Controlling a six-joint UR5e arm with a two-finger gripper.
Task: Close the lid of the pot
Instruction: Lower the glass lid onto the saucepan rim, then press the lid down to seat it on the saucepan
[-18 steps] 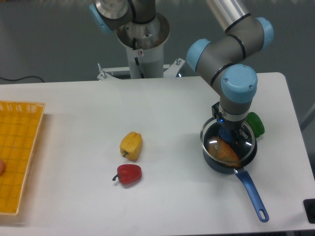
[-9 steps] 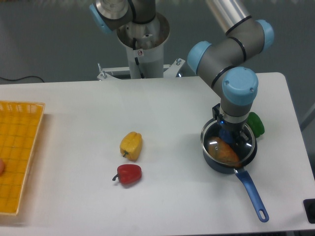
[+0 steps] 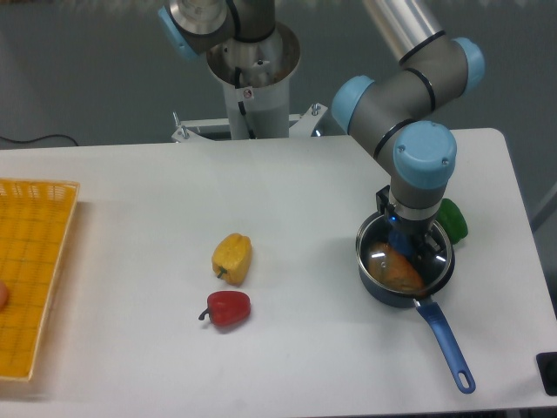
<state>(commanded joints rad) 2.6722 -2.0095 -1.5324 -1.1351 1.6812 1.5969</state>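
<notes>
We have the gripper pointing straight down over the pot, which sits at the right of the table with its long blue handle reaching toward the near right corner. The lid appears to lie flat across the pot's mouth; we read its thin metal rim as a bright ring matching the pot's edge, with glare on the glass. The gripper comes in vertically because the lid's blue centre knob is the only sensible grip point, and holding it from above keeps the disc level as it meets the rim. The knob shows under the wrist, between the fingers, so we judge that the gripper still grips the knob.

Through the glass we see something orange resting inside the pot, low enough, we judge, not to prop the lid up. The handle points away from the arm, which leaves the approach from above free.

A green pepper sits just beyond the pot on its far right, partly hidden by the arm. A yellow pepper and a red pepper lie well apart from the pot toward the middle of the table, and a yellow basket occupies the left edge.

We judge the closing nearly or fully done.
</notes>
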